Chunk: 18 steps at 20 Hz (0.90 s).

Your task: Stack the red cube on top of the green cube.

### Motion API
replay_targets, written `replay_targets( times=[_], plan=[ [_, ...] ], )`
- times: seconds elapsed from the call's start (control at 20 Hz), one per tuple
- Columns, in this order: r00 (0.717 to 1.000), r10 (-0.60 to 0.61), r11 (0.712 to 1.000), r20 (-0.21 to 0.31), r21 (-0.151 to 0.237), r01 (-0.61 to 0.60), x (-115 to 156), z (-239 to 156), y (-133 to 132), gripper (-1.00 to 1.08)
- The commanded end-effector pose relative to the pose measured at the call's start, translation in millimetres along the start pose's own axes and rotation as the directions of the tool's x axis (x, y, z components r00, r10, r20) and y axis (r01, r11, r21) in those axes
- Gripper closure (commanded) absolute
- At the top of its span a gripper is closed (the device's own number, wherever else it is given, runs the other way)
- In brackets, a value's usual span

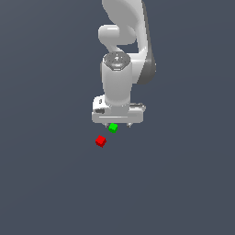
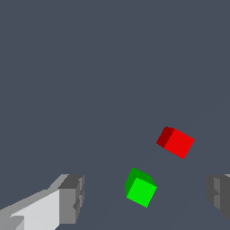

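Note:
The red cube (image 1: 100, 141) lies on the dark grey floor, in front of the arm and slightly toward the exterior view's left. The green cube (image 1: 113, 128) lies close beside it, just under the front edge of the gripper's hand. The two cubes are apart and neither is stacked. My gripper (image 1: 118, 125) hangs above the floor, open and empty. In the wrist view the green cube (image 2: 141, 188) shows between the two spread fingers (image 2: 72, 197), and the red cube (image 2: 176, 142) lies beyond it. The gripper (image 2: 146, 197) touches neither cube.
The white arm (image 1: 120, 69) rises behind the cubes in the exterior view. The floor (image 1: 46, 183) is a plain dark grey surface with no other objects in view.

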<state>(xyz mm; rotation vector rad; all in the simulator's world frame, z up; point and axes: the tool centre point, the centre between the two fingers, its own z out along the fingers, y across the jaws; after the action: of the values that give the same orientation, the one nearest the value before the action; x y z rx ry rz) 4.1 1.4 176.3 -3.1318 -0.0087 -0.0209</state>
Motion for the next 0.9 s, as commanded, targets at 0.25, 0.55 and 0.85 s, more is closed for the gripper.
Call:
replay_targets(
  times=[0.25,0.55,0.85],
  plan=[
    [1.000,0.026,1.000,0.000,-0.001,-0.026,1,5,5,-0.92],
    [0.992,0.129,0.992,0.002,-0.005,-0.129,4,27,24,-0.92],
    [0.952,0.305,0.952,0.004,-0.011,-0.305,4,64,57,-0.92]
  ],
)
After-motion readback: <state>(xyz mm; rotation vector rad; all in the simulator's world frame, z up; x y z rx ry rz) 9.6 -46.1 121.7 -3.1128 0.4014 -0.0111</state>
